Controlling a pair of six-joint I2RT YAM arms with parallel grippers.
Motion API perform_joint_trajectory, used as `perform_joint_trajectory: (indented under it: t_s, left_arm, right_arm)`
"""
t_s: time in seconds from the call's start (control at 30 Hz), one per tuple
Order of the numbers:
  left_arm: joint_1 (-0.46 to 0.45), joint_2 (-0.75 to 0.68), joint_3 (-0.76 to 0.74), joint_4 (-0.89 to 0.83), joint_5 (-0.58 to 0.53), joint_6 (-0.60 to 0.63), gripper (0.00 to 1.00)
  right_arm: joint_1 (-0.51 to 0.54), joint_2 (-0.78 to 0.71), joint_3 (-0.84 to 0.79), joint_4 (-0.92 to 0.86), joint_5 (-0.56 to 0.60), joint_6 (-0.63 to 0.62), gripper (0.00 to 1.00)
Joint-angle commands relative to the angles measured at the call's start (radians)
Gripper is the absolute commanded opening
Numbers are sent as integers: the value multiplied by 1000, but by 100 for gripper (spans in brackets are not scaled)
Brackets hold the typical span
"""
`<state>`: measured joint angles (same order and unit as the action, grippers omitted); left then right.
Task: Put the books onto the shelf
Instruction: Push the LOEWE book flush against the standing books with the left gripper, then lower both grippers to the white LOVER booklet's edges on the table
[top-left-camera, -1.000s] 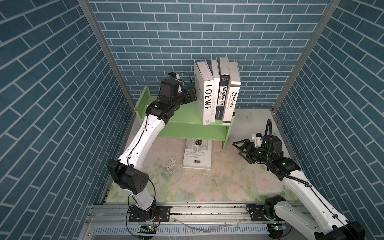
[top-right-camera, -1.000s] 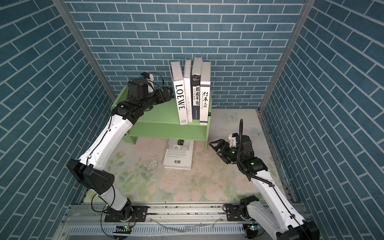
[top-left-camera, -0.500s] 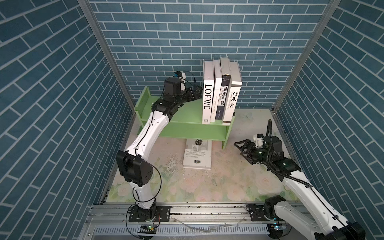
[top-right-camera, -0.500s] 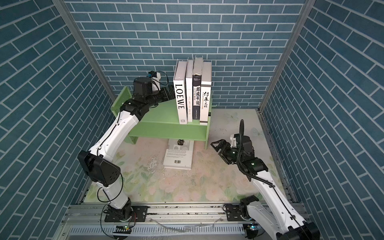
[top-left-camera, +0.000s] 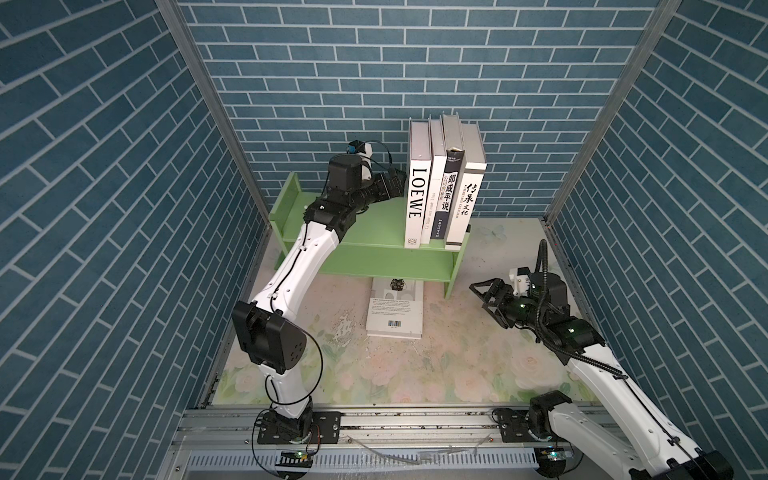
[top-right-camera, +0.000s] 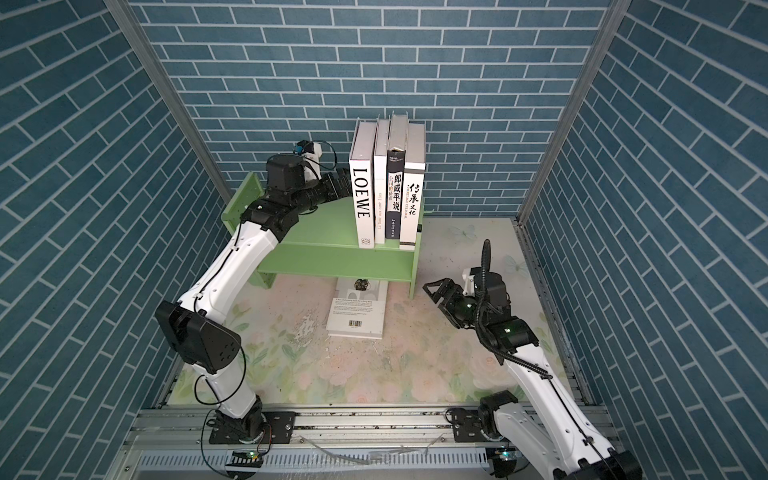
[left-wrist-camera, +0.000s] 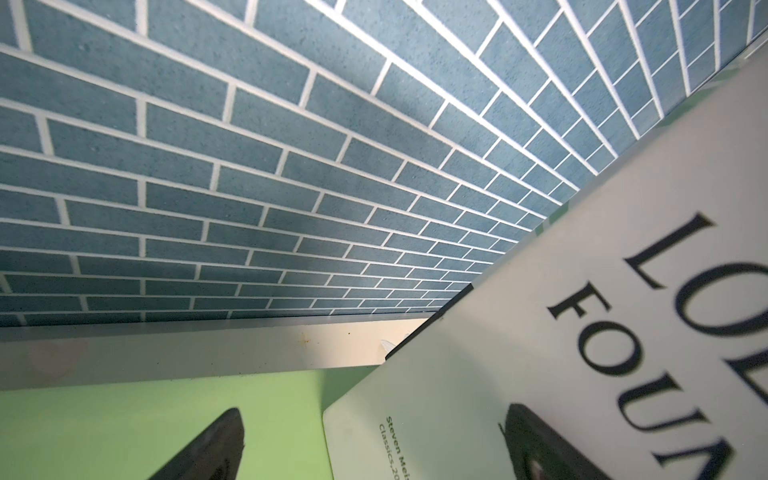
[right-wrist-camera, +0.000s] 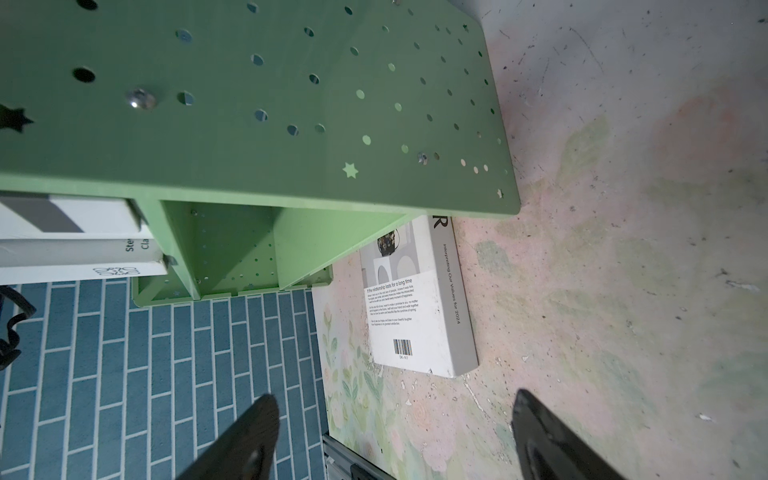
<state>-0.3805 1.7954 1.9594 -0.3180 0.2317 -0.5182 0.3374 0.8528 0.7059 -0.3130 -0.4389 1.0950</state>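
On shelf top, toward 3 o'clock: four upright books. At 9 o'clock of LOEWE book: left gripper, jaws spread, one finger against the cover, grasping nothing. Flat on table, at 6 o'clock of shelf, partly beneath: fifth book. At its 3 o'clock: right gripper, released, empty

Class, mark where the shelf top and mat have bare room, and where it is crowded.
Free: shelf top between its left end panel and the LOEWE book, bar the left claw there; mat between lying book and right claw. Crowded: shelf's right end, four books.
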Motion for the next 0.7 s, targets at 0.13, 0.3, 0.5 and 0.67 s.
perform_joint_trajectory:
  t_s: [0.13,0.3,0.5,0.67]
  left_arm:
    - [-9,-40,23,-93,-82,25,100]
    - [-6,-66,21,-141,-116,29,100]
    - [-6,-111,4,-181,-137,34,100]
    - [-9,-210,-50,-232,-168,27,100]
  right_arm:
    - [-4,-34,-3,-14,12,20,88]
    - [-3,-22,-12,-1,3,20,88]
    - [-3,-12,-22,19,-10,19,88]
    - [-3,11,-43,61,-19,16,88]
